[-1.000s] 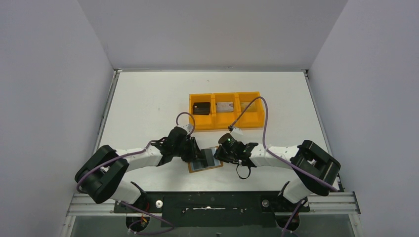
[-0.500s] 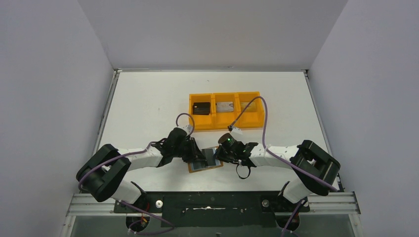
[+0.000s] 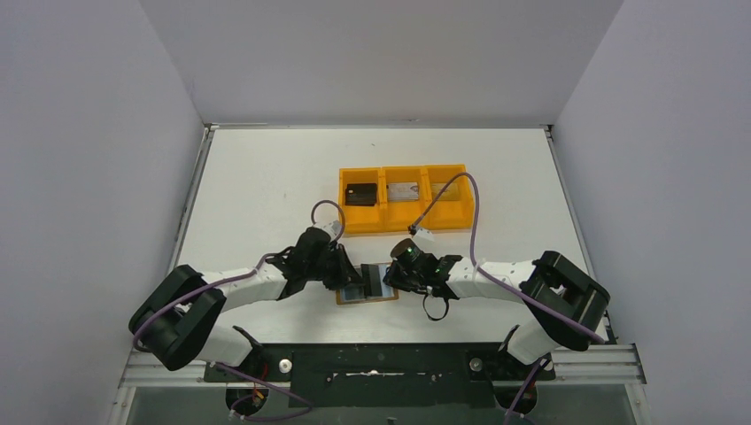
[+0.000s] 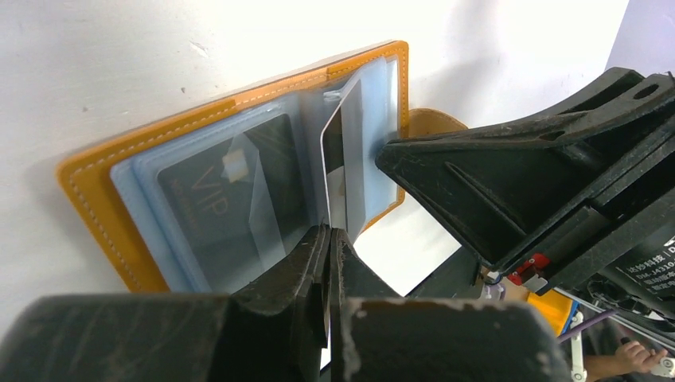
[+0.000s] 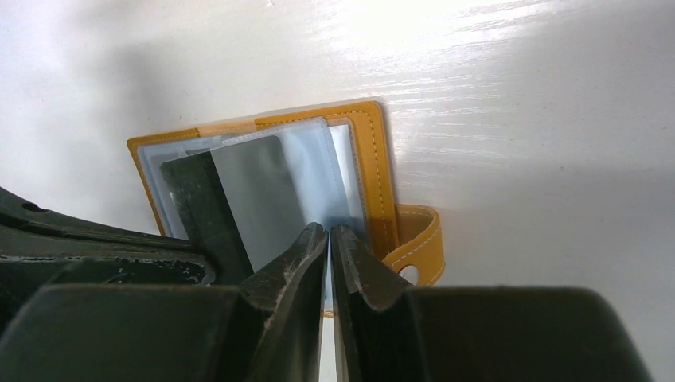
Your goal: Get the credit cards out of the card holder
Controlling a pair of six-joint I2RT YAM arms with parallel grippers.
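The tan-brown leather card holder (image 4: pixel 87 191) lies open on the white worktop (image 3: pixel 266 195), between the two pincers. The left pincer (image 4: pixel 328 239) is squeezed tight on the end of a thin white-edged card (image 4: pixel 341 159), which sticks up out of its clear pocket. The right pincer (image 5: pixel 329 236) is almost closed and pinches the card holder's clear pocket edge. A dark card (image 4: pixel 231 191) sits inside another pocket.
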